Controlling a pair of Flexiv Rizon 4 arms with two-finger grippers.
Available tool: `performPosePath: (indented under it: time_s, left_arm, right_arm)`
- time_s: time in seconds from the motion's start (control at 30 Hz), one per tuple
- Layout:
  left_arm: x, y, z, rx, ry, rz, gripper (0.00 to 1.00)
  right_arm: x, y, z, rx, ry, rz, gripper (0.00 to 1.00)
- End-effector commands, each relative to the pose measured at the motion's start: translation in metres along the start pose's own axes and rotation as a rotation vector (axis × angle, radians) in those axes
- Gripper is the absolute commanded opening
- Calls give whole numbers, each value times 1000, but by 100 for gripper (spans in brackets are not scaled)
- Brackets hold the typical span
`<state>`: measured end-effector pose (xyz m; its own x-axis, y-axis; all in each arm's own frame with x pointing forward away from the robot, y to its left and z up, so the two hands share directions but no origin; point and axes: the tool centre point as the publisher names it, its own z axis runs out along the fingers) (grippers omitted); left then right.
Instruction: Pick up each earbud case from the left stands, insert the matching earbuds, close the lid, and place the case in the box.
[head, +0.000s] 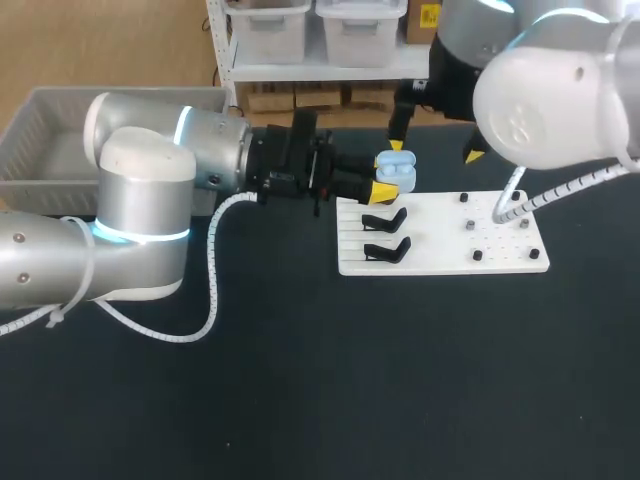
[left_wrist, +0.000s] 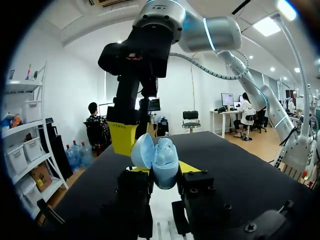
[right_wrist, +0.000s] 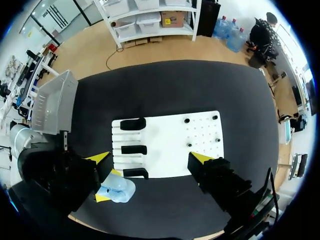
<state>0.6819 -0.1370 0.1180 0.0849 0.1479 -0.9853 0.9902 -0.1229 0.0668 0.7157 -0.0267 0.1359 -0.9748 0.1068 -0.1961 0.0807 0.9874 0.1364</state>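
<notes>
Left gripper (left_wrist: 161, 170) is clamped on the light-blue earbud case (left_wrist: 165, 162), lid open. Can't tell if the buds are seated. Right gripper (right_wrist: 151, 158) is spread wide with nothing in it, hanging just above the case, one yellow tip close to the lid. Under both is the white stand board (head: 440, 240) with bare black stands (head: 385, 218). Grey box (head: 45, 135) sits well behind the left gripper, back along its arm. Risk: an off-centre push on the lid twists the case in the grip, or the lid shuts on a proud bud.
</notes>
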Motion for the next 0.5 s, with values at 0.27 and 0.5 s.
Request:
performPosePath:
  time_s: [0.27, 0.5]
  left_arm:
    - [1, -1, 0, -4, -2, 3, 0]
    - [1, -1, 0, -4, -2, 3, 0]
  right_arm:
    - [21, -5, -13, 3, 26, -8, 100]
    - [20, -8, -25, -19, -35, -6, 100]
